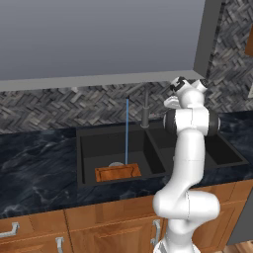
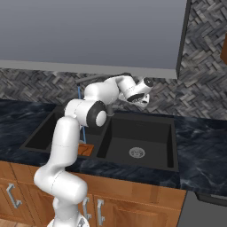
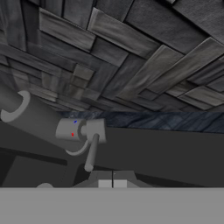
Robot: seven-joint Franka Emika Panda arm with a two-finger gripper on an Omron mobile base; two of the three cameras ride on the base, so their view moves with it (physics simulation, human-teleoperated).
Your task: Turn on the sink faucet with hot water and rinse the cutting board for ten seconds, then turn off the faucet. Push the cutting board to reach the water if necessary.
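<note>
The gripper [image 3: 112,183] has its jaws pressed together with nothing between them; in the hand view the 2 fingertips [image 3: 105,184] meet just below the faucet's small handle lever [image 3: 91,154], which hangs from a grey cylinder bearing a red and a blue dot. Whether the tips touch the lever cannot be told. In the right base view the gripper [image 2: 142,101] sits up near the backsplash [image 2: 199,88], behind the sink's [image 2: 170,146] right basin and just right of the faucet.

In the left base view the faucet [image 1: 145,109] stands at the back edge of the sink [image 1: 81,158], between the 2 basins, with the arm's hand close to its right. The water [image 1: 127,131] falls as a thin blue line into the left basin and lands on the board [image 1: 117,173], which lies flat on the basin floor near the front wall, just in front of the drain [image 1: 116,164]. The right basin's drain [image 2: 137,152] lies bare. Dark marbled counter [image 1: 34,168] surrounds the sink, with wooden cabinets [image 1: 108,227] below
</note>
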